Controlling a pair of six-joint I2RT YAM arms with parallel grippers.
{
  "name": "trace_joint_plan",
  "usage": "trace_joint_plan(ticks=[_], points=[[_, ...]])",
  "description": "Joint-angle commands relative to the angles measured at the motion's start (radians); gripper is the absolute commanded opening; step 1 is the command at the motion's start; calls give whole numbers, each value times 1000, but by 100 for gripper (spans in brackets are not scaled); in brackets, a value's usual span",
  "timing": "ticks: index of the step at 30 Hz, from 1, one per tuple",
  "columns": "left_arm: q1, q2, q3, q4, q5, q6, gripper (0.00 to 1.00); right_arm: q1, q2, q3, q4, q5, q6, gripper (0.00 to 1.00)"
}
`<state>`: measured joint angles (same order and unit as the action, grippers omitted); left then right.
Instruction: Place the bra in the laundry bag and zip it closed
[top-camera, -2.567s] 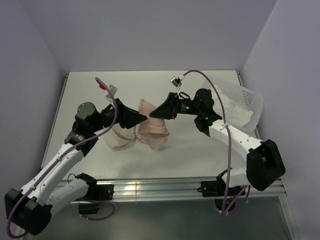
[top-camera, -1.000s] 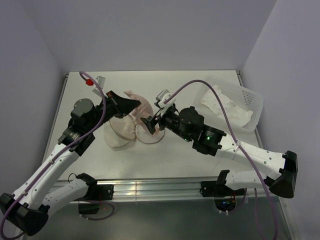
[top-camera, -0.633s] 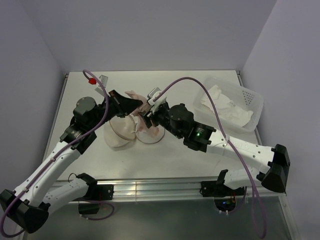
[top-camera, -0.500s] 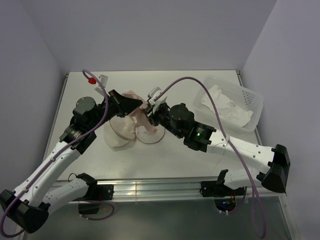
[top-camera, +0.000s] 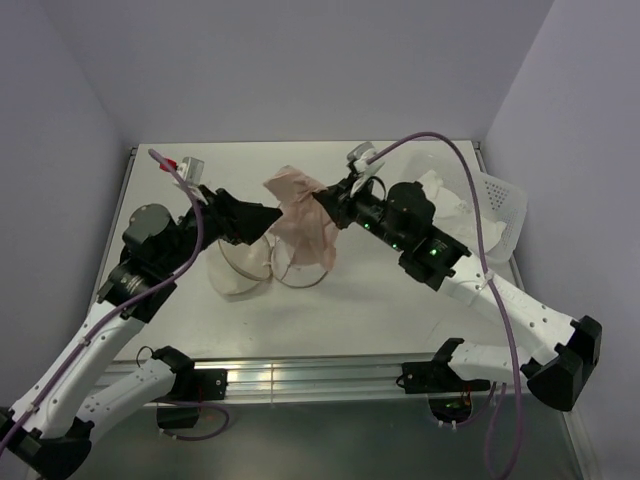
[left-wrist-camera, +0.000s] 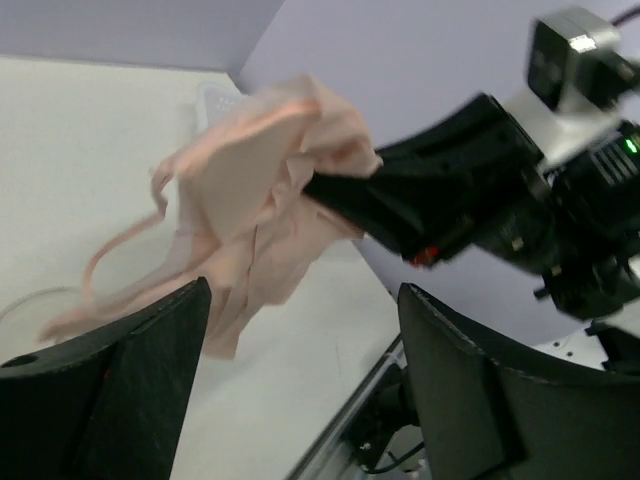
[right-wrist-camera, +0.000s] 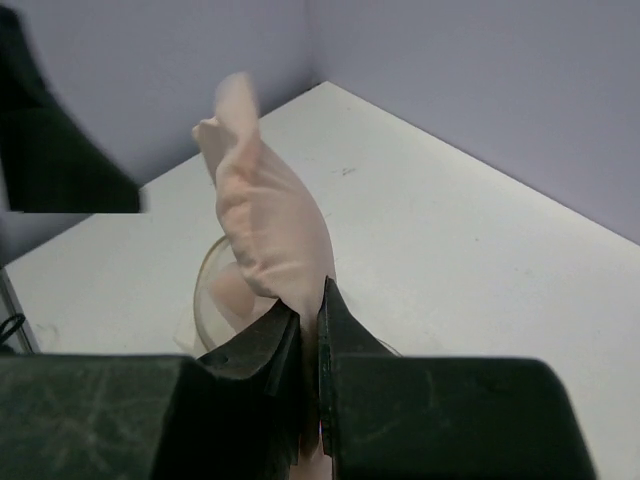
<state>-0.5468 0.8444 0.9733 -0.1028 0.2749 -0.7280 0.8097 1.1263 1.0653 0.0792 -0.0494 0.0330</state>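
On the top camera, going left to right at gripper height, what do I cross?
left gripper, open → bra → right gripper, shut on the bra → bin

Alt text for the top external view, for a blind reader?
The right gripper pinches a pale pink fabric bra, dangling it over a small round translucent whitish mesh laundry bag lying open on the white table. The left gripper, jaws open and empty, hovers just left of the bra. A clear perforated plastic bin holding white cloth sits far right.
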Motion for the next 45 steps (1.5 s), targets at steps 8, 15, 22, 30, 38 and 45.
trace_joint_plan(ticks=[8, 15, 22, 30, 38, 45], points=[[-1, -128, -107, -26, 109, 232, 92, -142, -106, 73, -71, -323, 192, 0], [-4, -100, -108, -15, 148, 265, 97, -179, -119, 117, -114, -429, 269, 0], [-13, -90, -117, -6, 218, 277, 95, -214, -118, 113, -84, -474, 335, 0], [-19, -61, -105, -28, 191, 283, 93, -228, -134, 105, -27, -509, 389, 0], [-19, -33, -96, -14, 184, 266, 91, -233, -137, 104, -6, -555, 416, 0], [-19, -13, -88, 41, 279, 246, 89, -239, -122, 101, 16, -589, 441, 0]])
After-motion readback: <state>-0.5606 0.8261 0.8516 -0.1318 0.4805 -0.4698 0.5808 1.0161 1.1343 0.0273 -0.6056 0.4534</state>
